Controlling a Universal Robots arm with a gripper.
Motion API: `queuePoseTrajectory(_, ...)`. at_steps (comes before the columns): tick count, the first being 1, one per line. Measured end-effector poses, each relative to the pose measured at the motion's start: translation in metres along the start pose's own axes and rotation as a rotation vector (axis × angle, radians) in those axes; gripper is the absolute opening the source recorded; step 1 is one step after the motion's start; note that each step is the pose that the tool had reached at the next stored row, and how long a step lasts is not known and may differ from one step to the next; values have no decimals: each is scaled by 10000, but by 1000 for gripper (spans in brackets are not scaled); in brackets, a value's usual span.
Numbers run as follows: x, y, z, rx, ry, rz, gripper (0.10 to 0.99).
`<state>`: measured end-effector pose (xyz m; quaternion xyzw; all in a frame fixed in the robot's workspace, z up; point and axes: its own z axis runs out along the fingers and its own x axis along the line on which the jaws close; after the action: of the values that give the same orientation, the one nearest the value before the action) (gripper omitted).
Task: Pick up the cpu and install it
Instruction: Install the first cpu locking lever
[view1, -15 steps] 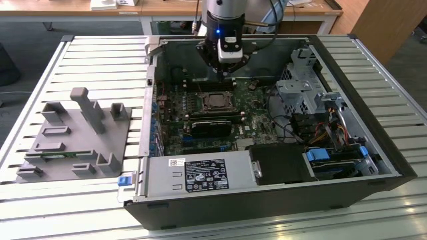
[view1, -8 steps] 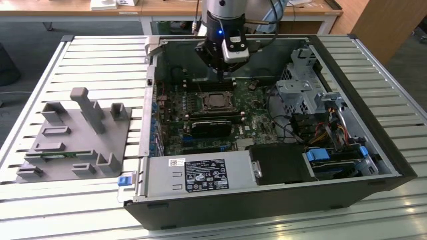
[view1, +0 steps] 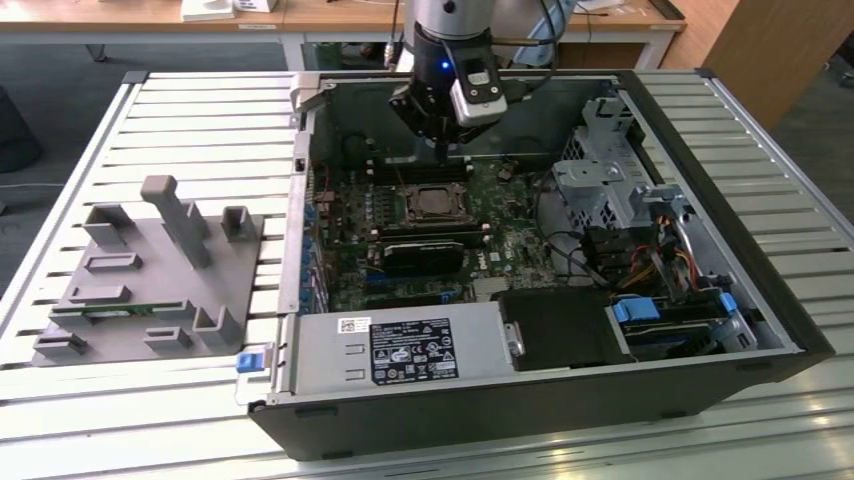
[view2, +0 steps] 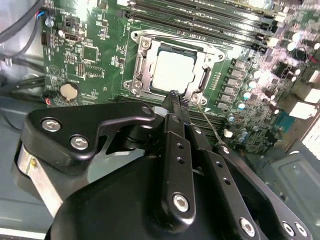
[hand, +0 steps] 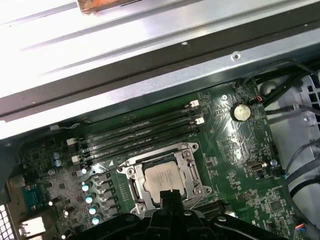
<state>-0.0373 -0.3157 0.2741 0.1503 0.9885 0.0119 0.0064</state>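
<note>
Plainly the gripper (view2: 173, 95) has its two black fingers (view2: 176, 150) drawn together to a narrow point, with nothing between them that I can see, and the tips hang just above the near edge of the socket frame (view2: 141, 65). The cpu (view2: 172, 70) is not in the grasp: it lies flat and square inside that frame on the motherboard (view2: 85, 55), its silvery top bare; in the first wrist view the same chip (hand: 162, 177) sits just beyond the fingertips. From where I stand the exterior view shows the arm's wrist (view1: 454, 70) reaching down into the open computer case (view1: 747, 330), the socket (view1: 434, 203) lying at about 6 o'clock from the gripper, the black memory slots (view1: 400, 172) between them and the black heatsink block (view1: 427, 252) farther on at 6 o'clock. My worry is the seating: I cannot tell whether the chip is fully down in its pocket or whether the frame and its thin wire lever (view2: 207, 122) are latched, and if the chip rests even slightly askew, any downward press from those closed tips could bend the contacts underneath. A sideways brush of the fingertips against the frame edge could also nudge the chip out of line. The grey parts tray (view1: 134, 290) stands well apart at 9 o'clock of the case, out of harm's way.
</note>
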Motion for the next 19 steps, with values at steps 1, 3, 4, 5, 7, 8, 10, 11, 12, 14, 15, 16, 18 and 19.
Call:
queuePoseTrajectory(1, 0, -1, 0, 0, 2, -102, 106)
queuePoseTrajectory(3, 0, -1, 0, -2, 8, -302, 106)
queuePoseTrajectory(4, 0, -1, 0, -3, 11, -428, 106)
queuePoseTrajectory(5, 0, -1, 0, -4, 15, -563, 106)
queuePoseTrajectory(7, 0, -1, 0, -7, 22, -861, 106)
queuePoseTrajectory(8, 0, -1, 0, -8, 26, -1010, 106)
queuePoseTrajectory(10, 0, -1, 0, -10, 34, -1313, 106)
queuePoseTrajectory(11, 0, -1, 0, -12, 36, -1422, 106)
queuePoseTrajectory(12, 0, -1, 0, -14, 39, -1539, 106)
queuePoseTrajectory(14, -1, -2, 0, -16, 46, -1824, 106)
queuePoseTrajectory(15, 0, -2, 1, -17, 51, -1996, 106)
queuePoseTrajectory(16, 0, -2, 1, -18, 56, -2181, 106)
queuePoseTrajectory(18, 0, -2, 3, -21, 64, -2521, 106)
queuePoseTrajectory(19, 0, -2, 3, -23, 66, -2625, 106)
